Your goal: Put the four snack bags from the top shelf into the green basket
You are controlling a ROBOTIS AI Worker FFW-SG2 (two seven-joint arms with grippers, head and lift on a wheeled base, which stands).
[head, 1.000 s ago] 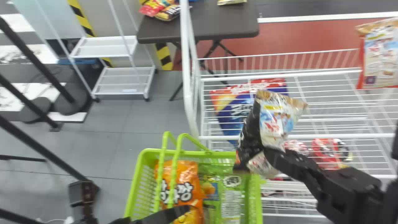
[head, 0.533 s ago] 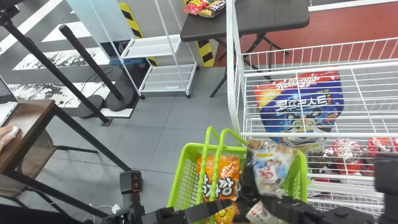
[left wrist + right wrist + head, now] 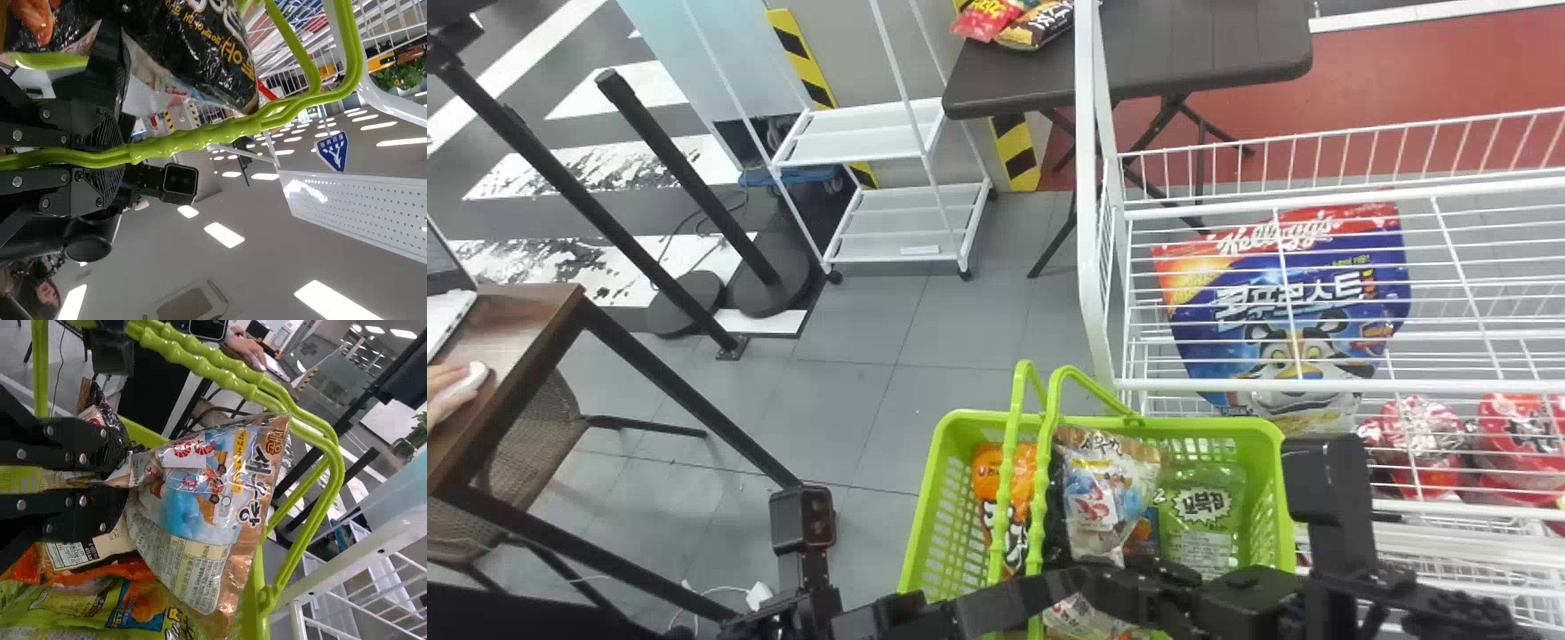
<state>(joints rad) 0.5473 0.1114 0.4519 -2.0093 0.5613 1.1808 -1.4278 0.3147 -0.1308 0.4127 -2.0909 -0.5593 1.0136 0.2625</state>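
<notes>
Gray floor (image 3: 854, 382) leaves open room left of the green basket (image 3: 938, 507). The left gripper (image 3: 1027, 594) has its fingers closed around the knobbly plastic handles (image 3: 1042, 480). Inside the basket are a printed orange bag (image 3: 985, 471), then a crinkled, glossy brown-and-white bag (image 3: 1098, 498), its lower end clamped by the right gripper (image 3: 1129, 582), then a flat green bag (image 3: 1205, 516). The wire rack (image 3: 1316, 385) stands just beyond the far rim.
</notes>
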